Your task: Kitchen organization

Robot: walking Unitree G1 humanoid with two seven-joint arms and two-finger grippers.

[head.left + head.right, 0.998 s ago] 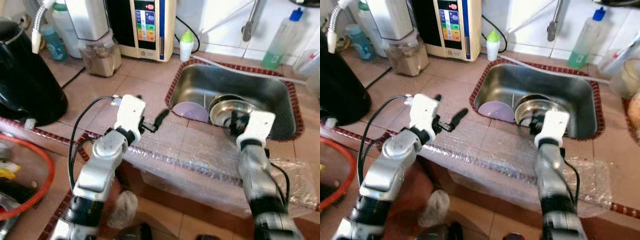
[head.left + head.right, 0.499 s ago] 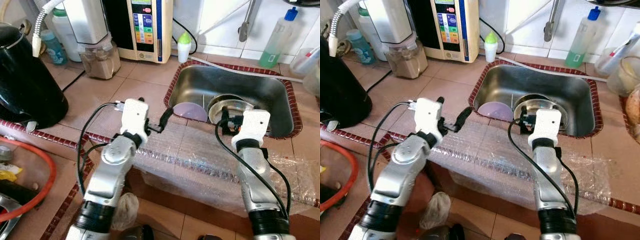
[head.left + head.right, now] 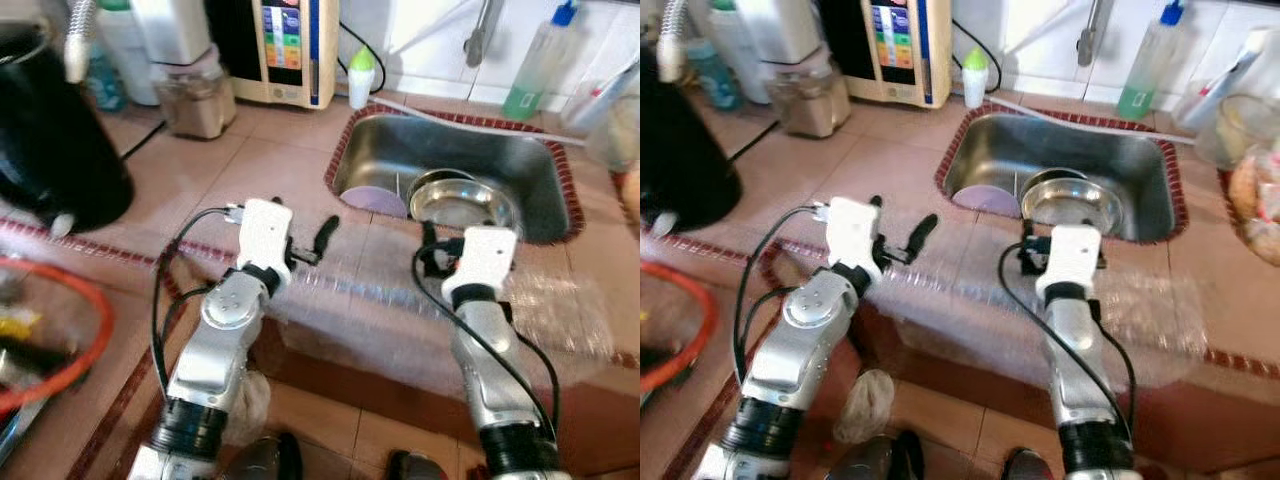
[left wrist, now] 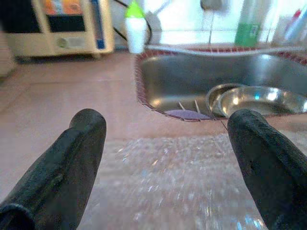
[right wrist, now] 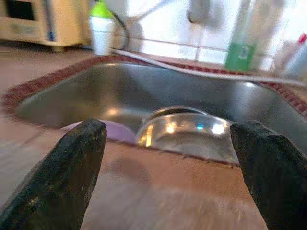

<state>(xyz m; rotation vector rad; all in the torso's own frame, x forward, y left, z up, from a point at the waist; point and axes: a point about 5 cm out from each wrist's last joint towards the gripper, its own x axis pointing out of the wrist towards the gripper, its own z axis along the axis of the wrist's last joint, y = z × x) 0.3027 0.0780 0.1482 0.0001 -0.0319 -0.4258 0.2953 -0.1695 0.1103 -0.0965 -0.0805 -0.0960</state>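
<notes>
Both arms are held out over the front edge of the tiled desk [image 3: 200, 170], just short of the sink [image 3: 470, 165].

Left tool [image 3: 300, 235]: fingers spread wide, nothing gripped, held over a bubble-wrap sheet [image 3: 400, 290] that's draped over the desk edge. Left wrist view: both fingers [image 4: 72, 163] are seen wide apart w/ the wrap below and the sink ahead.

Right tool [image 5: 168, 167]: fingers also apart, nothing held, at the sink's near rim. Right wrist view: steel bowl [image 5: 192, 129] and purple plate [image 5: 115, 132] are seen straight ahead between the fingers.

In the sink: steel bowl sits beside the purple plate [image 3: 375, 200], plate on the robot's left, the two touching or overlapping, can't be told which.

Behind the sink: green dish-soap bottle [image 3: 535, 55] and small white bottle w/ green cap [image 3: 360, 78]. Water purifier unit [image 3: 285, 45] and a brown-filled jar [image 3: 195, 100] are at the back left. Black kettle [image 3: 50, 140] is at far left. Views are slightly blurred.
</notes>
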